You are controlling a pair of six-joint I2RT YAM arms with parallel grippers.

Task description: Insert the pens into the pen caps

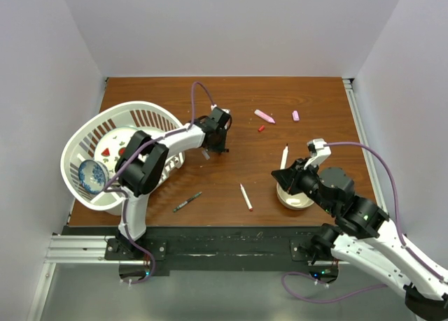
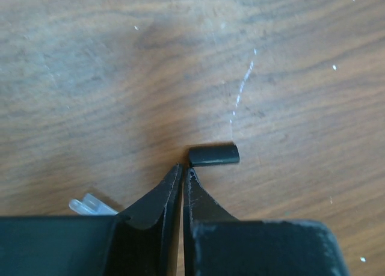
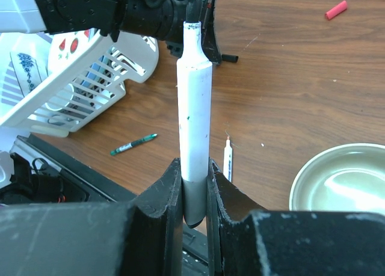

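Observation:
My right gripper (image 3: 194, 186) is shut on a white pen (image 3: 194, 101) and holds it upright with the dark tip up; from above the same pen (image 1: 284, 157) stands over the table's right half. My left gripper (image 2: 182, 169) is shut with nothing between its fingers. A black pen cap (image 2: 214, 156) lies on the wood right at its fingertips, not held. A pink pen (image 1: 264, 116), a red cap (image 1: 261, 129) and a pale pink cap (image 1: 295, 115) lie at the back. Another white pen (image 1: 246, 196) and a thin dark pen (image 1: 187, 201) lie near the front.
A white slotted basket (image 1: 157, 118) holding plates leans at the left, close beside the left arm. A pale bowl (image 1: 294, 198) sits under the right arm, also seen as a bowl (image 3: 343, 177) from the right wrist. The table's front edge runs just behind both arms.

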